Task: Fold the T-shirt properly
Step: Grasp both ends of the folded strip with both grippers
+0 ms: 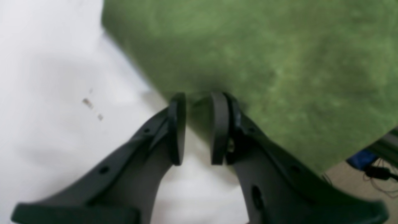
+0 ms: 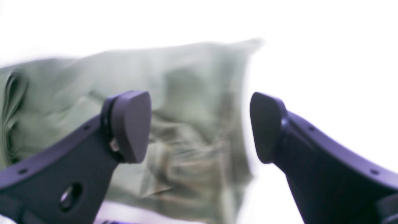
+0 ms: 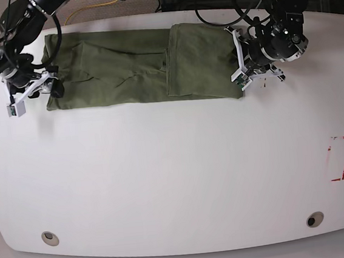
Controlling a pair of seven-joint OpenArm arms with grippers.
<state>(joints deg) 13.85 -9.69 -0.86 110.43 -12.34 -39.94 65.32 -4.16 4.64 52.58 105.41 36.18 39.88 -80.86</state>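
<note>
T-shirt (image 3: 135, 65) plain, no lettering — left jaws narrowly open above its edge, right jaws wide, holding nothing.

The olive-green T-shirt (image 3: 136, 68) lies flat along the far edge of the white desk (image 3: 176, 177), a long wrinkled band, one end doubled over onto its middle.
</note>
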